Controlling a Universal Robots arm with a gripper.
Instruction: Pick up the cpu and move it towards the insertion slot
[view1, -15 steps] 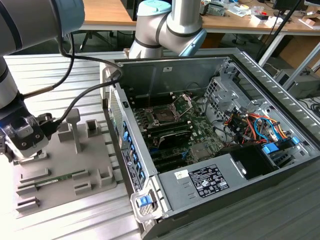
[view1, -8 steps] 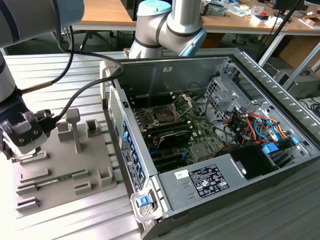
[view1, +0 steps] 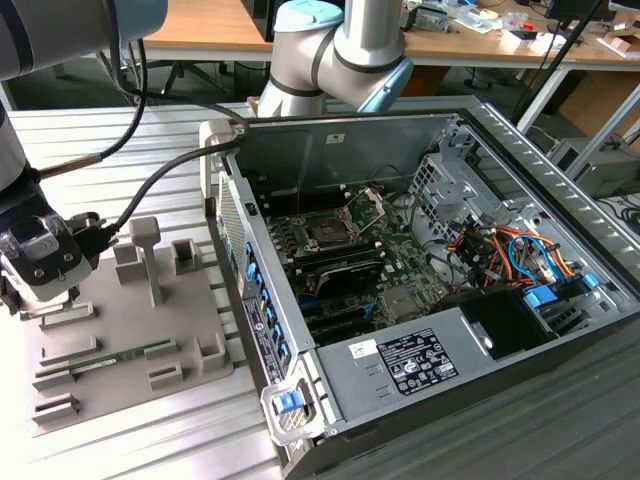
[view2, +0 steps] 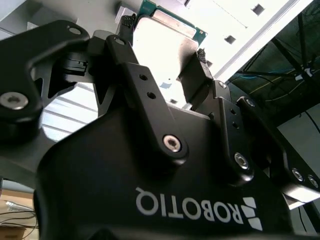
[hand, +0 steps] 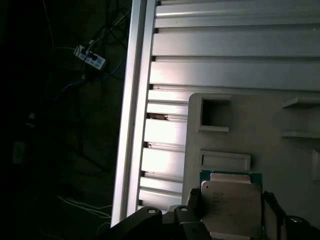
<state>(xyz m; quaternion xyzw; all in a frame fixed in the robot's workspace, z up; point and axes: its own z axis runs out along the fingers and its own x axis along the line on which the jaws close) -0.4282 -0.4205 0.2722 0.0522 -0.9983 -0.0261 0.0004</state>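
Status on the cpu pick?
Claw shut on silvery square cpu chip, over grey fixture tray. Silver-framed square socket sits inside open computer case. Side wall between.

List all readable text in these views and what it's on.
gripper body, second wrist view: white maker's logo, seen upside down; a brand mark, not quoted.
white label inside the computer case, exterior view: print too small to read.
cpu lid, held in the gripper: faint markings, unreadable.
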